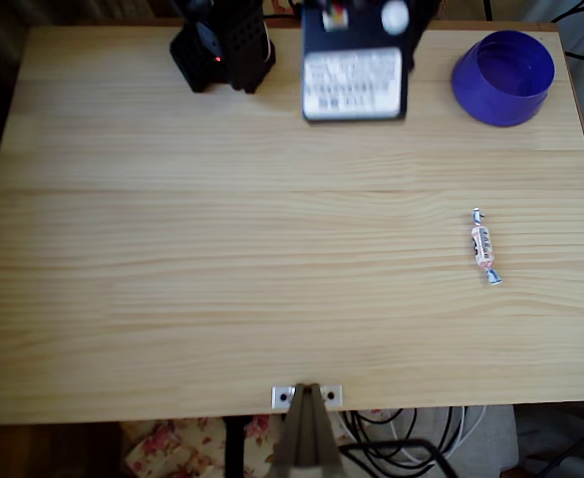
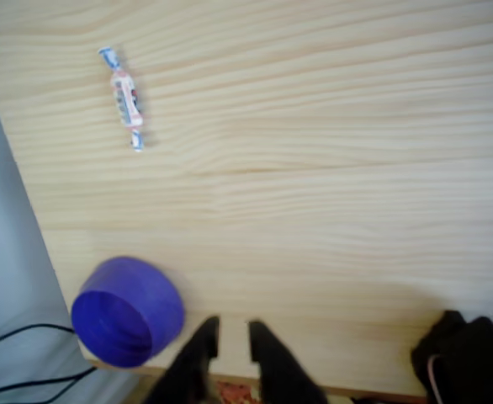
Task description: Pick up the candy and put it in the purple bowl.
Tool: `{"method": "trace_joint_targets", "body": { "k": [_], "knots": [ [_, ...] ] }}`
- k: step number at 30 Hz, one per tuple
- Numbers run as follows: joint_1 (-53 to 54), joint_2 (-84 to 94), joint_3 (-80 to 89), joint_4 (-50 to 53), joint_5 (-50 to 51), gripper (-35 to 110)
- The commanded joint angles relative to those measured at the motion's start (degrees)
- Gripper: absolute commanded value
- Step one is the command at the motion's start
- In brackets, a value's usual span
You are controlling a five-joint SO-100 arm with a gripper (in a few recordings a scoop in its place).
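In the overhead view, the candy (image 1: pixel 483 246) lies on the table (image 1: pixel 222 249), well apart from the purple bowl (image 1: pixel 503 77) at the far corner. The bowl looks empty, so nothing is done yet.

In the wrist view, the gripper (image 2: pixel 232 337) hangs a little open, holding nothing, near the bowl (image 2: pixel 127 311). The candy (image 2: pixel 124 98) is far off.

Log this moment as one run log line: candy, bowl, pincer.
candy: on table, untouched | purple bowl: empty, far corner | pincer: slightly open, holding nothing, near bowl | step: approach begun
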Motion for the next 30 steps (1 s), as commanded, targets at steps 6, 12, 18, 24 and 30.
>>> {"method": "trace_joint_targets", "body": {
  "k": [6,12,18,24,30],
  "knots": [
    [-1.1,-7.7,0.9,-8.8,5.4,13],
    [-2.1,-16.3,-3.3,-14.8,4.7,13],
    [-3.2,-27.2,-14.2,-15.0,4.5,13],
    [-5.7,-34.6,-21.6,-14.2,7.4,19],
    [-8.7,-48.4,-39.6,-8.3,8.6,21]
  ]
}}
